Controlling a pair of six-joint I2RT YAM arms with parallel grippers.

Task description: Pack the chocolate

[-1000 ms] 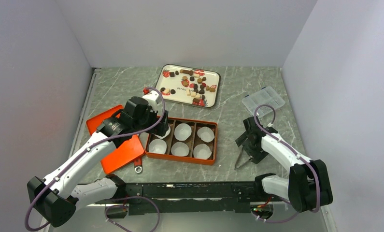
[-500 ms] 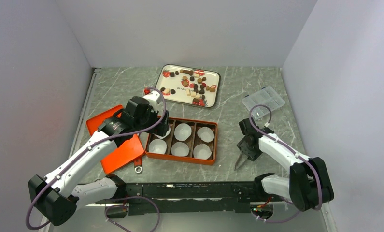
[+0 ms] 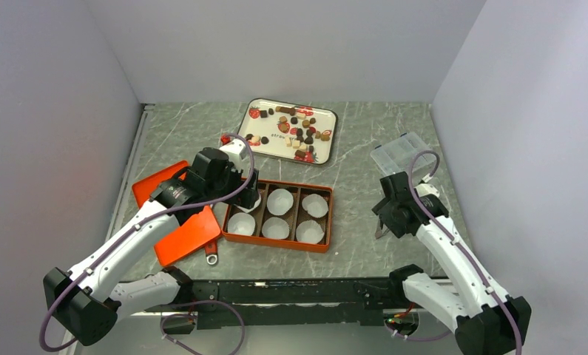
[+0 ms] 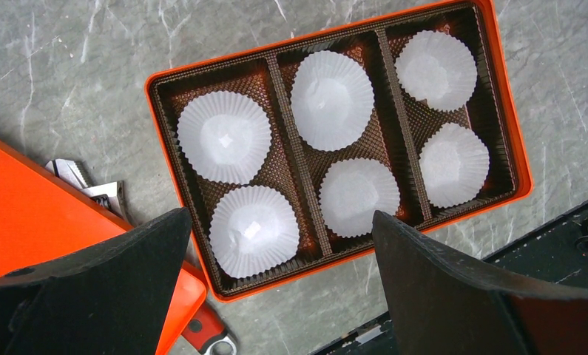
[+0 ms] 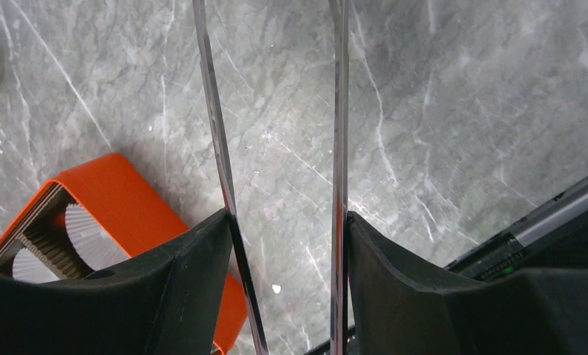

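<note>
fingers (image 4: 91,288) of left gripper (image 4: 279,214) apart above orange box (image 3: 276,244); right gripper (image 5: 287,218) clamps tweezers (image 5: 339,111) right of box; chocolate (image 3: 294,120) lies beyond it.

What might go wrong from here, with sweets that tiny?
1. The thin metal tweezers, clamped in the right gripper, may pinch poorly: a small brown or cream chocolate could slip or get flicked off the white strawberry-print tray.
2. The open left gripper hovers over the orange box; if it dips, it may tip the light white pleated paper cups.
</note>
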